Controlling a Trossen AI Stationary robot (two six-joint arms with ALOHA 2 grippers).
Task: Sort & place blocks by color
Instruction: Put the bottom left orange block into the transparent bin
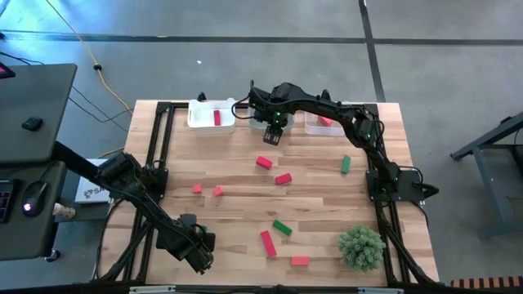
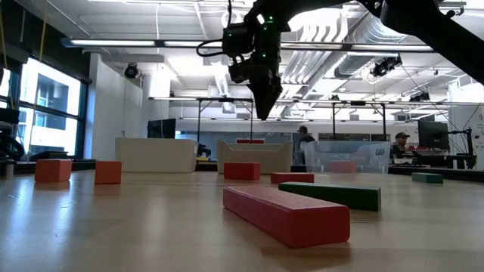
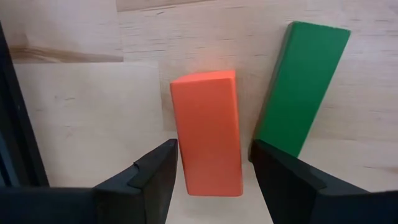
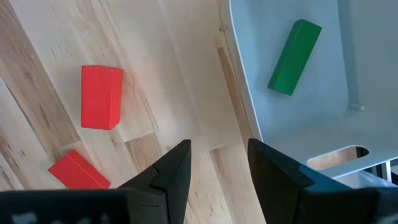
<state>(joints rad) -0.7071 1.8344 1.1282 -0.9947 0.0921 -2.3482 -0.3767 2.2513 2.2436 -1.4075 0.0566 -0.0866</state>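
The right gripper [image 1: 274,135] hangs above the wooden surface [image 1: 245,167] at its far side, beside the middle clear bin [image 4: 298,93]. Its jaws are spread with nothing between them; bare wood shows in the gap. Just off one jaw, inside that bin, lies a green bar [image 4: 294,57]. Off the other jaw, on the surface, lie two red blocks [image 4: 100,97], apart from each other and clear of the jaws.

The left gripper [image 3: 214,180] sits low at the near left corner of the surface. Its jaws stand wide either side of an orange-red bar [image 3: 208,130], which lies lengthwise in the gap; whether the pads touch it cannot be told. A green block [image 3: 305,87] lies just beside that bar, outside one jaw.

Other blocks are scattered over the middle of the surface, well away from both sets of jaws: two small orange-red cubes [image 1: 197,189] and one green piece [image 1: 346,165] near the right arm's base. A red bar [image 1: 217,118] rests in the left bin [image 1: 200,114].
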